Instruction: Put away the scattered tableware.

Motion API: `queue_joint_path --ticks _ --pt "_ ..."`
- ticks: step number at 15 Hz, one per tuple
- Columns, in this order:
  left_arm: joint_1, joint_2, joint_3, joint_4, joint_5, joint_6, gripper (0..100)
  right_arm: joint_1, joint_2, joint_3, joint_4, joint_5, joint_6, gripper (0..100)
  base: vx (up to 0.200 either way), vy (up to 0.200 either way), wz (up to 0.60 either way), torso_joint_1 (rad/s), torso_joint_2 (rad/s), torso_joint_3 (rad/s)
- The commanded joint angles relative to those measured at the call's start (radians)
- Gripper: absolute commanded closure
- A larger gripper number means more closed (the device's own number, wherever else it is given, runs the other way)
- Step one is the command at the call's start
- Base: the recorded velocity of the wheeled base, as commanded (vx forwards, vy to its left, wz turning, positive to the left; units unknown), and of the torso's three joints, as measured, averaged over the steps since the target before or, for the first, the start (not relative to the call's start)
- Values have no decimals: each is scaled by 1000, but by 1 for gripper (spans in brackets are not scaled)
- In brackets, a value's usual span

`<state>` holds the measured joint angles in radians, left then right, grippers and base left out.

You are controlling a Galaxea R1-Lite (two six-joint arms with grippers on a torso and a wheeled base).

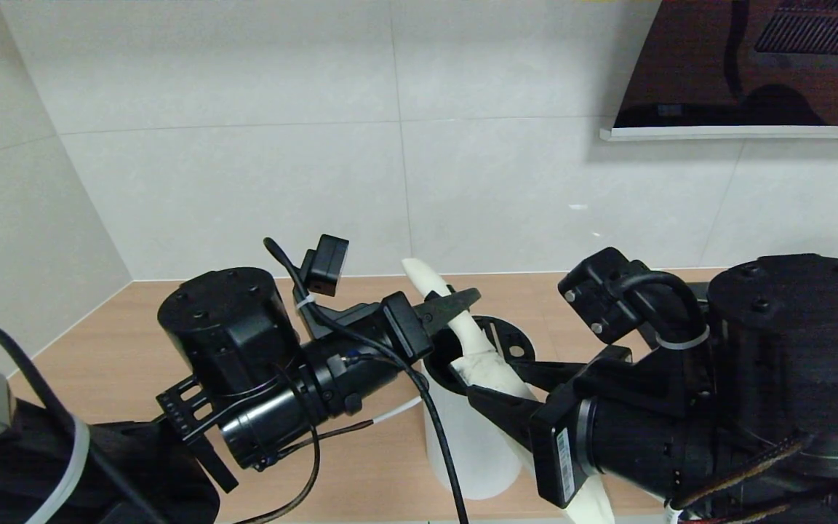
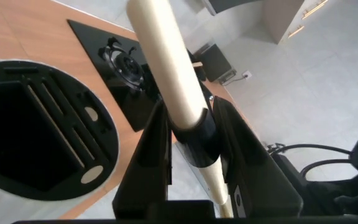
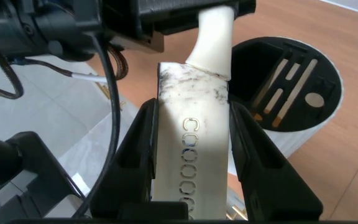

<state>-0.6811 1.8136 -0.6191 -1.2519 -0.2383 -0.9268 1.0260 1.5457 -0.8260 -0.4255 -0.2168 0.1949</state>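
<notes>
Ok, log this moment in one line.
left pincer: shut on utensil | right pincer: shut on utensil | utensil: not yet in holder

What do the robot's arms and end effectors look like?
Both arms are black with round, bolted joint housings, black cables and white zip ties. The left end effector and right end effector have flat black fingers; a white label marks the right wrist.

Large white wall tiles [image 1: 244, 145] meet in the far left corner behind a light wooden counter [image 1: 121, 342]. A dark range hood [image 1: 753, 65] hangs at far right.
</notes>
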Motion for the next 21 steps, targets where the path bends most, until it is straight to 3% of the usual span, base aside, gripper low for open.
queue_joint_path --ticks 1,5,6,12,16,17,21 --pt "0 -4 1 0 -1 -1 100 0 -3 2 -1 -1 0 100 0 0 0 0 0 0" --pt "0 -2 1 2 -6 -1 100 0 -3 8 1 -3 -2 100 0 0 0 0 0 0" --pt "0 0 1 2 -4 -1 100 0 -3 8 1 -3 -2 0 0 0 0 0 0 0" --pt "6 -10 -19 9 4 -1 100 -6 -24 4 -2 -7 -2 0 0 0 0 0 0 0" --pt "43 -19 -39 14 22 0 100 -83 -67 -15 -1 -4 -3 0 0 0 0 0 0 0" --pt "52 -22 -62 43 56 2 100 -113 -76 -19 -1 -3 -3 0 0 0 0 0 0 0" --pt "77 -163 -272 396 240 14 100 -228 -88 -53 2 4 -5 0 0 0 0 0 0 0"
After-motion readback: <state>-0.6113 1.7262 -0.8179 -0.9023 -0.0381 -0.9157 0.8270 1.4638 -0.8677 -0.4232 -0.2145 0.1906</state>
